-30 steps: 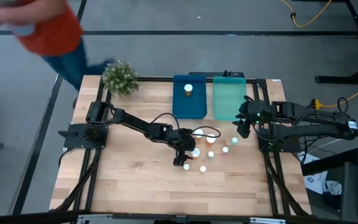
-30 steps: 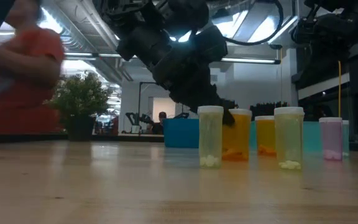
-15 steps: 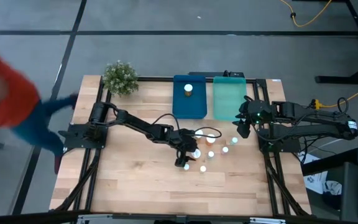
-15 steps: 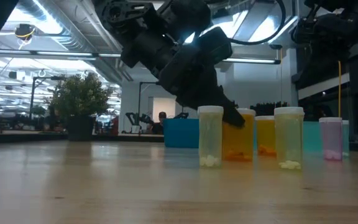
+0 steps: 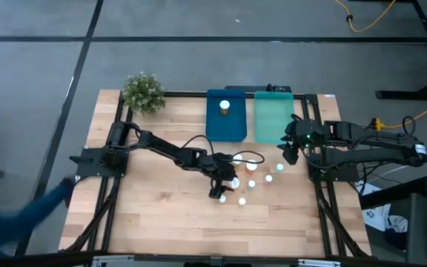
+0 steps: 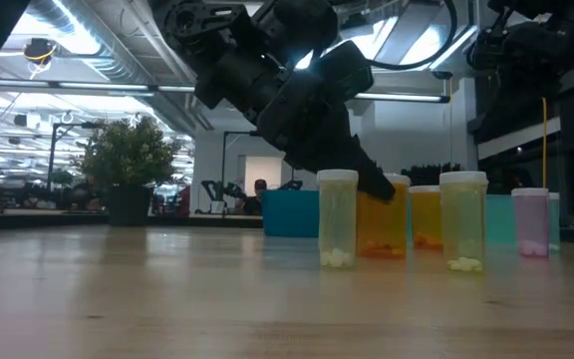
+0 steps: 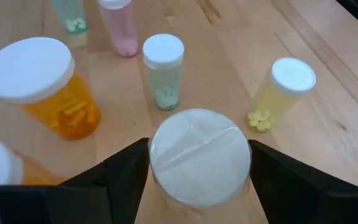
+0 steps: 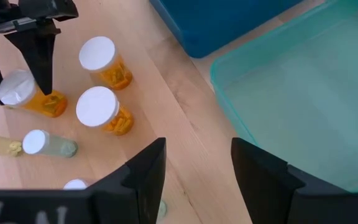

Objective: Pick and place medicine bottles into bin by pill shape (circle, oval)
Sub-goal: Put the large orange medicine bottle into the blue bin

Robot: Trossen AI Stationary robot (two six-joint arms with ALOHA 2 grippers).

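Several white-capped bottles stand upright on the wooden table (image 5: 161,215) in a cluster (image 5: 250,182). My left gripper (image 7: 199,146) is open and points down over an amber bottle (image 8: 39,102), one finger on each side of its white cap (image 7: 199,155). This shows in the high view (image 5: 219,185) and the low view (image 6: 367,179) too. Other amber bottles (image 7: 39,87), a pale green one (image 7: 163,68), a pale yellow one (image 7: 284,90) and a pink one (image 7: 120,28) stand around it. My right gripper (image 5: 290,152) is open and empty beside the teal tray (image 5: 273,122). My left gripper has its fingers (image 7: 129,171) close on both sides of the amber bottle's cap, coming from above. I cannot tell whether they touch it. The bottle stands upright on the table.
The dark blue tray (image 5: 236,126) at the far edge holds one bottle (image 5: 224,106), and the teal tray lies to its right. A small potted plant (image 5: 143,93) stands at the far left corner. Part of a person (image 5: 43,208) shows on the floor left of the table.
My left gripper has moved a little sideways over the amber bottle. The person beside the table's left side has moved away toward the near left and is almost out of view.
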